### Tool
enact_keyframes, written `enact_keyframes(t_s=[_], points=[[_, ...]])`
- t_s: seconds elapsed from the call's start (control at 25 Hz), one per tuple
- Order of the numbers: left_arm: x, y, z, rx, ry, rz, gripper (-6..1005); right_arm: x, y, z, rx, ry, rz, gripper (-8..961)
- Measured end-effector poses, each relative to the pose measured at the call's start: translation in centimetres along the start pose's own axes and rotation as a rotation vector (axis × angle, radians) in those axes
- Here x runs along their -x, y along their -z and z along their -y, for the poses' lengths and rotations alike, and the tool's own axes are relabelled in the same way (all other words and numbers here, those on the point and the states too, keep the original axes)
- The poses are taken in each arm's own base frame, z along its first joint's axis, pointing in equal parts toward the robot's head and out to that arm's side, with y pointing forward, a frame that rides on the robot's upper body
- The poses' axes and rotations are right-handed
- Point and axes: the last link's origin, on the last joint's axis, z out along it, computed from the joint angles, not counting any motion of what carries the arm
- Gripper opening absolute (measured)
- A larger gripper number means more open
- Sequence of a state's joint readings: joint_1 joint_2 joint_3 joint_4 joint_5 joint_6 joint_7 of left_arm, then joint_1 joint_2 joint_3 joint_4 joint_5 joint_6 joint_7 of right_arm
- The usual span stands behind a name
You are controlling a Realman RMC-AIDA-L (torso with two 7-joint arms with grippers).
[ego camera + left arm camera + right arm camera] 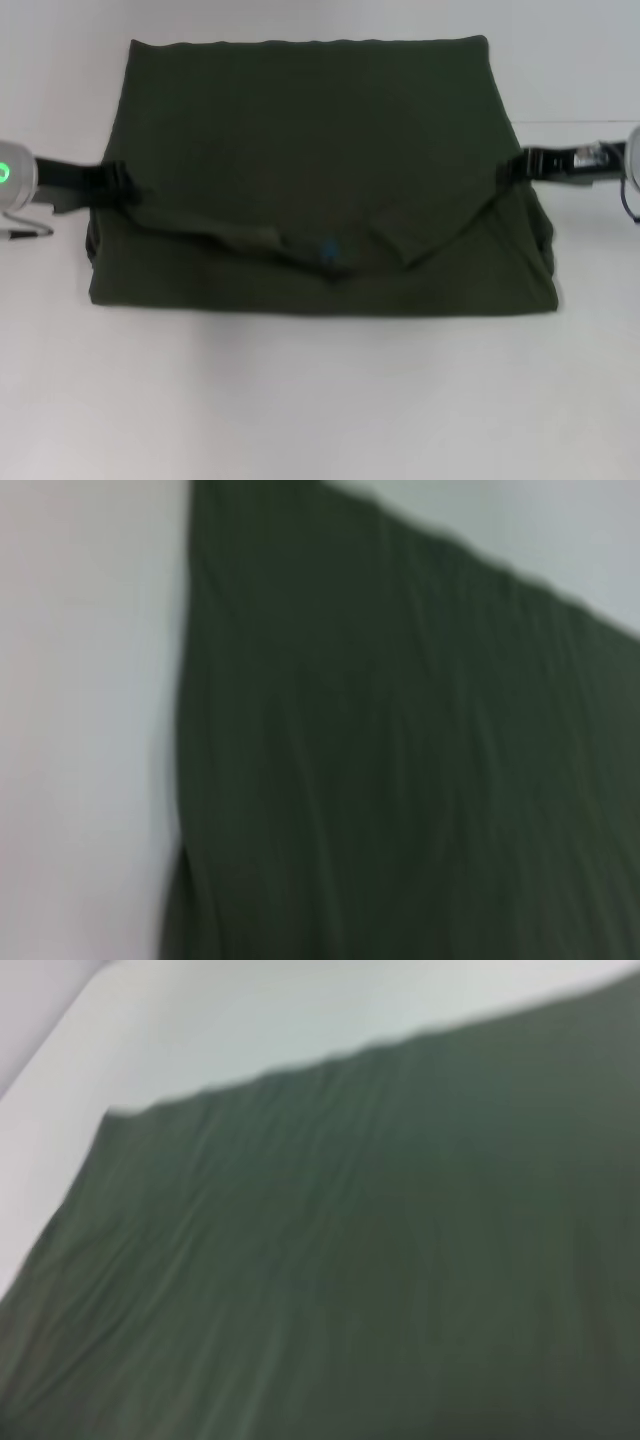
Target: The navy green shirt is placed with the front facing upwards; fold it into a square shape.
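The navy green shirt [300,140] lies on the white table, folded over itself. The upper layer's raised edge sags in the middle, where the neck with a small blue label [328,252] shows. The chest lettering is hidden. My left gripper [122,186] is at the shirt's left edge and my right gripper [510,168] is at its right edge. Each is shut on the upper layer and holds it raised at the sides. The left wrist view [400,760] and the right wrist view [350,1280] show only olive cloth and table.
The white table [320,400] lies all around the shirt. A bare strip shows beyond the shirt's far edge [300,20]. A grey cable [25,232] hangs by the left arm.
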State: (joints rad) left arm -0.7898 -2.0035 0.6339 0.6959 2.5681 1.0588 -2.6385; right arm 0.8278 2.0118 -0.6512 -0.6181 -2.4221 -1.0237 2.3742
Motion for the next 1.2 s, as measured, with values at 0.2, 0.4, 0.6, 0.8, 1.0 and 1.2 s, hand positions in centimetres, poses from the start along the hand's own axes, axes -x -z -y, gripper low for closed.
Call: enact_keyframes(t_s=[0.2,0.4,0.6,0.8,1.0,1.2], points=[[-1.4,-1.4,-0.2,-0.079,-0.034,-0.126,36,1.9,-1.2,-0.3,-0.104,0.055,0.104,118],[-2.3,-2.3,-0.4,-0.128,-0.058,-0.197,37,3.3,-2.5,-1.7,-0.152,0.128,0.153,125],[-3.2,-2.3,-0.9,-0.142,-0.076,-0.239,46,4.7,-2.8,-2.7,-0.168,0.154,0.192,132],[-4.0,-2.2,-1.3,-0.147,-0.107,-0.261,58,5.3,-2.7,-2.7,-0.176,0.141,0.213,138],[-4.4,-2.5,-2.1,-0.148,-0.139,-0.277,70,5.5,-2.6,-2.7,-0.18,0.141,0.219,145],[-4.6,-2.9,-2.6,-0.149,-0.148,-0.279,82,5.6,-2.6,-2.7,-0.184,0.139,0.226,152]])
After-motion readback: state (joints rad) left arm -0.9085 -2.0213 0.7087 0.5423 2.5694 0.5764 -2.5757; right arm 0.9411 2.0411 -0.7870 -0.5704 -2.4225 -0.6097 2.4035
